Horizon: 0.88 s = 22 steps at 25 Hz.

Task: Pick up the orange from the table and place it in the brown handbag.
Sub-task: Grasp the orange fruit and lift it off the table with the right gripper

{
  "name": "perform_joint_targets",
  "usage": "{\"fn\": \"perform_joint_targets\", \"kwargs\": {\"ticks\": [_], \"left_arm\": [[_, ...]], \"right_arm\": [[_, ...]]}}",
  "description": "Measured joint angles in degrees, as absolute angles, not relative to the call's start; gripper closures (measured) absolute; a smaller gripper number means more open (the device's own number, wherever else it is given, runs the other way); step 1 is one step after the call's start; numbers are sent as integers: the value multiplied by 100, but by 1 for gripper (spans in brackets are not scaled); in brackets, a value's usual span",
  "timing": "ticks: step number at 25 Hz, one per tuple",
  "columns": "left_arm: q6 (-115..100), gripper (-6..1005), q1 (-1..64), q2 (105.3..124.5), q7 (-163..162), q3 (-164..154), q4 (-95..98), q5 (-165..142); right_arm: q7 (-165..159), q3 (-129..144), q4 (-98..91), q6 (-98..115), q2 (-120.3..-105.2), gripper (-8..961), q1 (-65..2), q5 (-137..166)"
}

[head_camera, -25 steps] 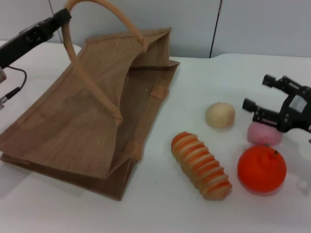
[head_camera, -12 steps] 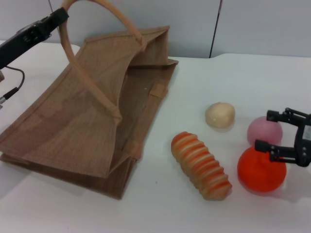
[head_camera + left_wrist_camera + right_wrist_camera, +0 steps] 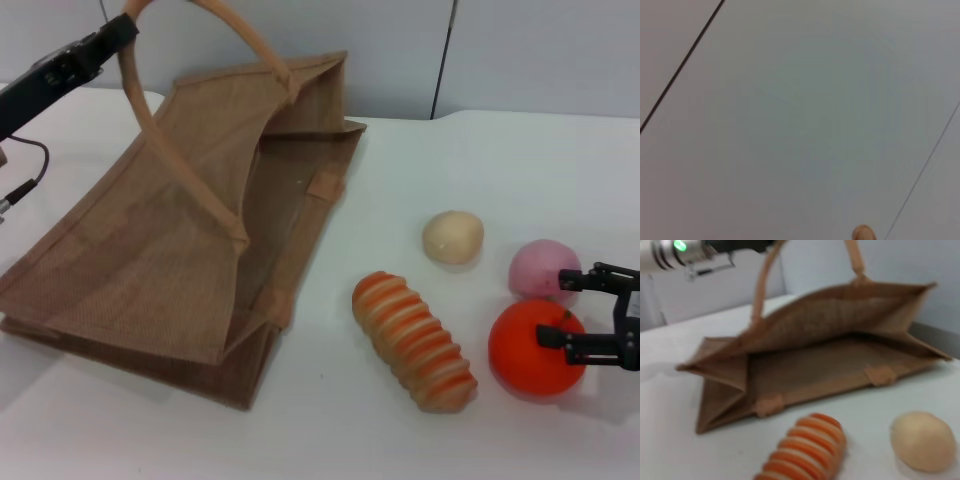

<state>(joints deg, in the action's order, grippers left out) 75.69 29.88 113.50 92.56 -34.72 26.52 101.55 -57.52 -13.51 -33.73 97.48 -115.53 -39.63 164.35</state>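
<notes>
The orange (image 3: 530, 352) lies on the white table (image 3: 480, 150) at the front right. My right gripper (image 3: 572, 308) is open, down at the orange's right side, one finger over its top and the other beside it. The brown handbag (image 3: 180, 230) lies on its side at the left, mouth facing right. My left gripper (image 3: 112, 36) at the top left is shut on one loop handle (image 3: 165, 130) and holds it up. The right wrist view looks into the handbag (image 3: 830, 355) and does not show the orange.
A striped orange-and-cream roll (image 3: 412, 340) lies between handbag and orange. A cream ball (image 3: 452, 237) and a pink fruit (image 3: 540, 265) sit just behind the orange. The roll (image 3: 800, 450) and cream ball (image 3: 923, 440) also show in the right wrist view.
My right gripper has dropped from above the pink fruit, coming forward and down to the orange's right side. The left arm and handbag have held still.
</notes>
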Motion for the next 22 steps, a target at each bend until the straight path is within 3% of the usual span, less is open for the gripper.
{"fn": "perform_joint_targets", "kwargs": {"ticks": [18,22], "left_arm": [[7573,884,2993,11346,9343,-3349,2513,10199],[7576,885,2993,11346,9343,-3349,2513,10199]], "right_arm": [[-5938,-988,-3334,9499,-11576,63,-4011,16592],[-6034,-854,-3334,9499,-11575,142,-4009,16594]]}}
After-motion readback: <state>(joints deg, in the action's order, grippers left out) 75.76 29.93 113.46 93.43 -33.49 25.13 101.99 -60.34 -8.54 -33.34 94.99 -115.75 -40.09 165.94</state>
